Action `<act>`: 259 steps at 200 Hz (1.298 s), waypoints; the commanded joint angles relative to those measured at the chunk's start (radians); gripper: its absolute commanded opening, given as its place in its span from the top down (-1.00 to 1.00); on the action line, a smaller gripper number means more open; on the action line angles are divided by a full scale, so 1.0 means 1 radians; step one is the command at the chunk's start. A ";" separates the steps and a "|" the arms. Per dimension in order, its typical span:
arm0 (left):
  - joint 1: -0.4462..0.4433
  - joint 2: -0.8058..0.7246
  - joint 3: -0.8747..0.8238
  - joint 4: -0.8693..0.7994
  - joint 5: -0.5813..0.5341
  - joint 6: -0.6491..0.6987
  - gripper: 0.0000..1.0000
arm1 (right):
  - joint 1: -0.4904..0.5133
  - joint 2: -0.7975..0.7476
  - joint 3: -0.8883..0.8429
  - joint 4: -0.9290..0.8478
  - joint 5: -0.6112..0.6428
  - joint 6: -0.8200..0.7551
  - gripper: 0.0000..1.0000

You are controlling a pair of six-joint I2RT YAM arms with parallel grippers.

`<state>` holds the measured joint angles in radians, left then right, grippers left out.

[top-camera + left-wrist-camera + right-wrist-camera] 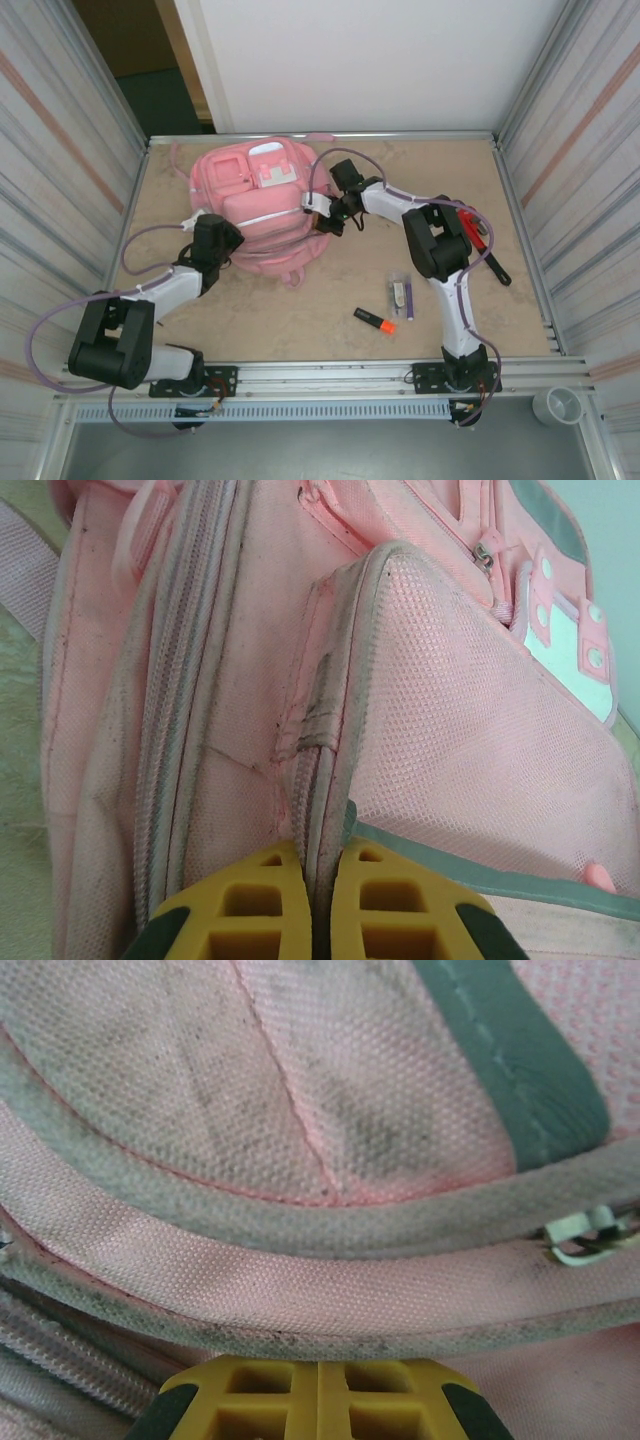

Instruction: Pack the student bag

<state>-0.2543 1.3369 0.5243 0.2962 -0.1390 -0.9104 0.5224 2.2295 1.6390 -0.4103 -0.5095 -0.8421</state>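
The student bag (262, 205), a large pink backpack with white patches, lies at the back middle of the table. My left gripper (230, 240) is at its lower left side. In the left wrist view the yellow fingers (275, 885) pinch a grey-pink piped seam of the student bag (440, 730) between them; the left gripper (320, 855) is shut on it. My right gripper (326, 212) presses against the bag's right side. In the right wrist view the right gripper (318, 1363) has its jaws flush together with nothing between them, the tips touching the bag's piping (330, 1280). A silver zip puller (585, 1235) lies to the right.
An orange highlighter (375, 320) and a small white and purple item (402, 293) lie on the table in front of the right arm. Red-handled scissors (478, 230) and a dark tool (497, 270) lie to the right of that arm. Striped walls close in both sides.
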 commanded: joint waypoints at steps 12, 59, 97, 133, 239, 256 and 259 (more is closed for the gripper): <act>-0.011 -0.003 -0.019 0.054 0.002 -0.033 1.00 | -0.026 -0.114 -0.056 0.057 -0.032 0.069 1.00; -0.011 -0.046 -0.086 0.061 -0.144 -0.125 1.00 | -0.020 -0.209 -0.106 -0.003 -0.043 0.116 1.00; -0.011 -0.061 -0.065 0.055 -0.147 -0.099 1.00 | -0.014 -0.219 -0.117 -0.044 -0.070 0.144 1.00; -0.011 -0.029 -0.046 0.065 -0.073 -0.081 1.00 | -0.043 -0.100 0.010 -0.106 -0.014 0.138 0.50; -0.011 -0.007 -0.031 0.067 -0.027 -0.058 1.00 | -0.026 0.062 0.154 -0.222 -0.052 -0.059 0.31; -0.011 -0.007 -0.033 0.069 -0.028 -0.058 1.00 | -0.018 0.077 0.174 -0.235 -0.061 -0.070 0.35; -0.011 -0.006 -0.032 0.069 -0.028 -0.058 1.00 | -0.016 0.081 0.177 -0.238 -0.060 -0.071 0.36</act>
<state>-0.2684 1.3239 0.4610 0.3470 -0.1825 -0.9890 0.4881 2.2707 1.7752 -0.5838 -0.5434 -0.8646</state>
